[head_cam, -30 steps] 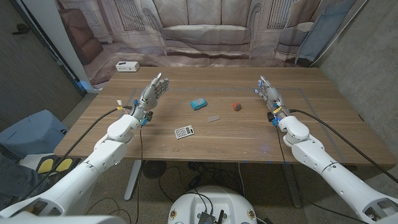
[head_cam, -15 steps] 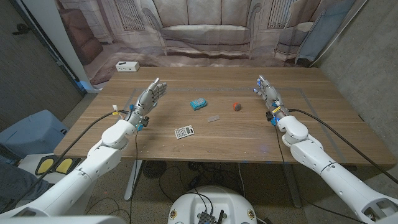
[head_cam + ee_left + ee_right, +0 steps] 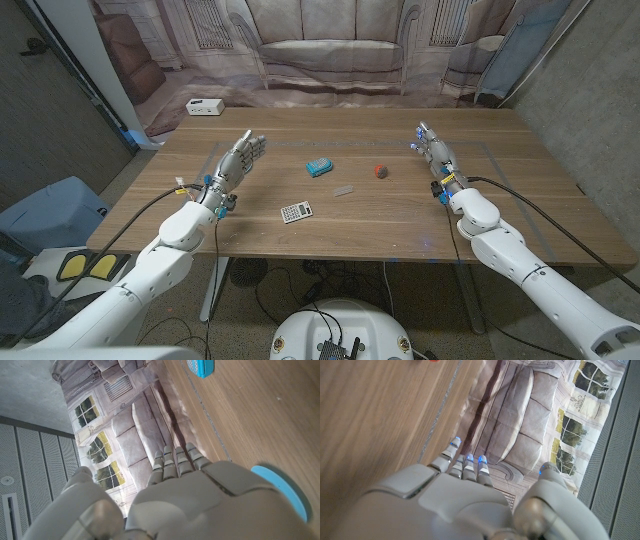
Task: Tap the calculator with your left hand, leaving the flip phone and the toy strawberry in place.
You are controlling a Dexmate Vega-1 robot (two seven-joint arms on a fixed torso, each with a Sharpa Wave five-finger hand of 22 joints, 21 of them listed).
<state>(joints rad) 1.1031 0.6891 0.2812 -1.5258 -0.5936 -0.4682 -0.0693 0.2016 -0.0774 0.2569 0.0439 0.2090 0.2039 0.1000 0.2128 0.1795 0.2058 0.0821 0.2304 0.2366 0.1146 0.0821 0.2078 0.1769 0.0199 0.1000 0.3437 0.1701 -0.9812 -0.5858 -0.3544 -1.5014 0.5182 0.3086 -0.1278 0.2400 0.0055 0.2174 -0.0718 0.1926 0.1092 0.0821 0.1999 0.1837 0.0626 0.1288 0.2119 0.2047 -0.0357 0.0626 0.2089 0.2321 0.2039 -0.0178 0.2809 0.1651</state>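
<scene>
While the left hand (image 3: pixel 238 157) hovers with fingers apart, empty, it must next reach the calculator (image 3: pixel 295 212).

A wooden table (image 3: pixel 400 215) with a matt, visibly grained top is seen. The left hand (image 3: pixel 238 160) and the right hand (image 3: pixel 432 150) are cased in smooth grey plastic-looking shells with a soft sheen. The calculator (image 3: pixel 296 212) looks like pale hard plastic. At two o'clock from it, a glossy red toy strawberry (image 3: pixel 380 171) is seen. A printed cloth backdrop (image 3: pixel 330 50) is hung at twelve o'clock, creased and matt.
</scene>
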